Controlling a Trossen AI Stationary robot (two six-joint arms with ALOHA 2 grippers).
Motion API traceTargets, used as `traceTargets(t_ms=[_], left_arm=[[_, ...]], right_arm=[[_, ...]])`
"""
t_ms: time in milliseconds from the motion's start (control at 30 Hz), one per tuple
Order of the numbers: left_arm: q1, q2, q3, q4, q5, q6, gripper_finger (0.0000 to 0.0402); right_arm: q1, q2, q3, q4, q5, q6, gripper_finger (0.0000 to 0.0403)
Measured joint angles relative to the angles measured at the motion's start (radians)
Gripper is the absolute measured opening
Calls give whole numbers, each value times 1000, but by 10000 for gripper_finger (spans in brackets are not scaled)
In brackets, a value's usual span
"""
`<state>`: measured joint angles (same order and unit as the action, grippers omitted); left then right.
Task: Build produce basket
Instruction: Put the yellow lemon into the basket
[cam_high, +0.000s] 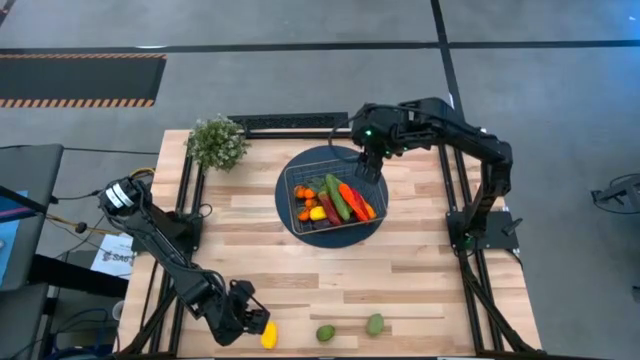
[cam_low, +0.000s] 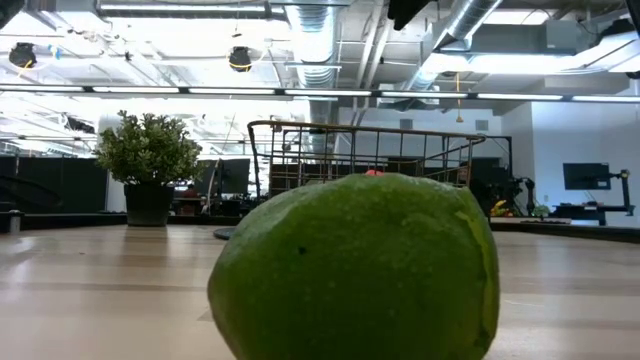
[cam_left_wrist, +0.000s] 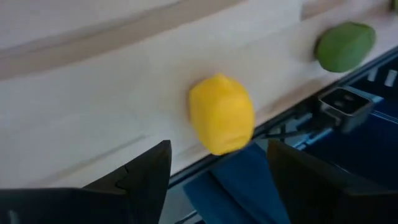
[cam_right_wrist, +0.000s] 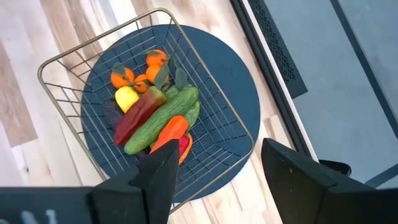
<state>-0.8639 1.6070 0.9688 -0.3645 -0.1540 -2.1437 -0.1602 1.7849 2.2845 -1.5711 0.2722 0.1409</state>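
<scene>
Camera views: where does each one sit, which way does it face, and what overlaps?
High: overhead, straight down on table, both arms.
Low: tabletop height, lime close, basket behind.
Left wrist: past open left gripper at lemon near table edge.
Right wrist: above basket, open right gripper.
Shared: basket in high, low, right wrist.

Pale butcher-block wood tabletop (cam_high: 400, 270): planked strips, smooth, low satin sheen. Rectangular wire-mesh metal basket (cam_right_wrist: 53, 62): thin rod, bright brassy finish, slight gloss. Dark blue round disc (cam_right_wrist: 230, 81) under it: flat matt, no glare. Yellow toy lemon (cam_left_wrist: 221, 114): smooth plastic look, faceted, soft sheen. Green toy lime (cam_low: 355, 268): finely pebbled skin, dull gloss. Long green toy cucumber (cam_right_wrist: 163, 118) in the basket: lightly textured, semi-matt. Left end effector (cam_left_wrist: 214, 180) fingers: black matt plastic look.
</scene>
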Motion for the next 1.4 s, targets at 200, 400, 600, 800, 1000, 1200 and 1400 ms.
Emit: traceTargets(t_ms=[200, 400, 600, 800, 1000, 1200, 1400], left_arm=[[0, 16, 0, 26, 55, -25, 254], [9, 123, 30, 37, 106, -64, 254], [53, 186, 109, 41, 48, -63, 254], [108, 186, 166, 41, -10, -7, 254], [138, 195, 213, 43, 55, 48, 254], [139, 221, 231, 8, 162, 36, 254], [159, 249, 232, 18, 178, 0, 254]], right_arm=[[25, 2, 0, 0, 0, 0, 244], [29, 2, 0, 0, 0, -52, 244], [12, 3, 0, 0, 0, -129, 244], [-15, 3, 0, 0, 0, -198, 244], [-35, 3, 0, 0, 0, -221, 244], [-46, 3, 0, 0, 0, -229, 244], [-42, 3, 0, 2, -1, -246, 244]])
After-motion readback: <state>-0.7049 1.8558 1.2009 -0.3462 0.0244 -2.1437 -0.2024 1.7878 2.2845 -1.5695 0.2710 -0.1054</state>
